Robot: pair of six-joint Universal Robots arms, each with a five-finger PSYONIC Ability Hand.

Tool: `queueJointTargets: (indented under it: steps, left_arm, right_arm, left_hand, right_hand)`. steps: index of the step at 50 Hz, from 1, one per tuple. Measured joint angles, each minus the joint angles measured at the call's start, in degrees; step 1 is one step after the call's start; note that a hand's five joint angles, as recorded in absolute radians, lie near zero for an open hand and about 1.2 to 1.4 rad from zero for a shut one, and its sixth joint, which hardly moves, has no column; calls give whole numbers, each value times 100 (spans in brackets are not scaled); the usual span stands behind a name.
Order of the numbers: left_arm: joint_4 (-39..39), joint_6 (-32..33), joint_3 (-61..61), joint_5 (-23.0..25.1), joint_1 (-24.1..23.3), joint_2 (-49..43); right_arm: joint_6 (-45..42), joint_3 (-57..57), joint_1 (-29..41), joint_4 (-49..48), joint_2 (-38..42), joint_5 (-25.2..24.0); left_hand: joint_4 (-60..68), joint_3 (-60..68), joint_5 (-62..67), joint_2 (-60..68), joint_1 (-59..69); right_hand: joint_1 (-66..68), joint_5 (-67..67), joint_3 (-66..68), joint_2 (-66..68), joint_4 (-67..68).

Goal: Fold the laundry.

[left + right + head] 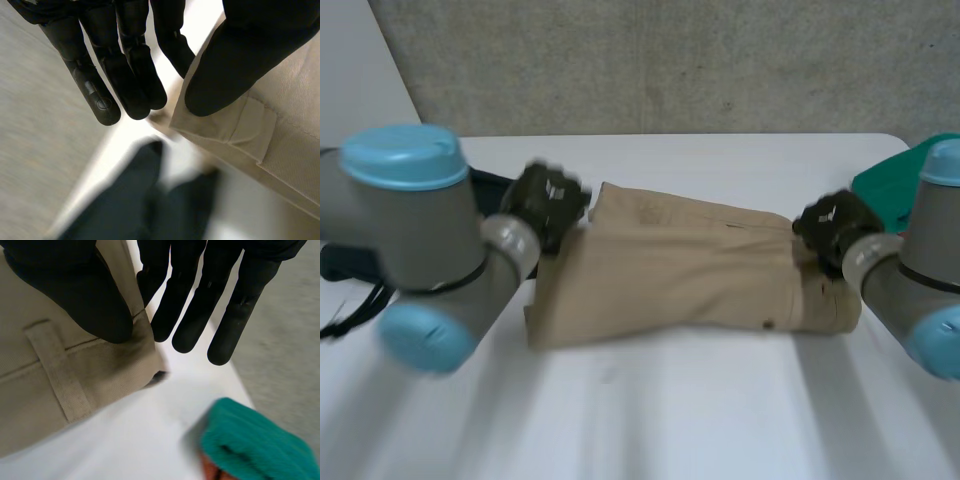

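Above the white counter (650,410), square before the robot: one pair of khaki trousers (680,275), held up crosswise between the two hands, doubled over on itself by the look of the layered edges.

Left hand (545,205) — at the trousers' far left corner. Its thumb is pressed on top of the cloth. Its straight fingers (100,90) reach past the edge, the nearest one tucked under it. I read that as a pinch on the corner. One belt loop (252,125) lies just beside the thumb.

Right hand (835,228) — at the far corner of the trousers' right end. The arrangement is the same: thumb on the cloth, fingers (230,315) straight on the other side of the edge, cloth caught between. One belt loop (60,370) lies near the thumb.

Step in hand, as I judge it: swiftly moving the lifted trousers by both gripped corners. Done well, each pinch takes all the layers at its corner, not the top one alone. The hands should move level and together, keep the edge between them taut, and lay the trousers down squarely.

Also present: one dark garment (135,200) on the counter beyond the left hand's fingertips, and one green cloth (885,185) over an orange-red piece at the counter's right side, near the right hand but apart from the trousers.

Count: at least four pieces of laundry, two hands.
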Motion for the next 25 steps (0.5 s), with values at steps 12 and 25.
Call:
queueJointTargets:
  steps: [12,25]
  left_arm:
    - [1832,-50,3404,393,221,-3078]
    - [2220,-578,5010,378,289,-4392]
  right_arm:
    - [-113,-1645,75,-2410,1988,809]
    - [-721,-2485,175,-4191,3345,830]
  left_hand:
    - [1,0,0,2,0]
    - [-3767,-3684,-3693,-3735,-4231]
  right_hand:
    - [0,0,0,0,0]
    - [-4871,-5319,-5260,-5306,-5287]
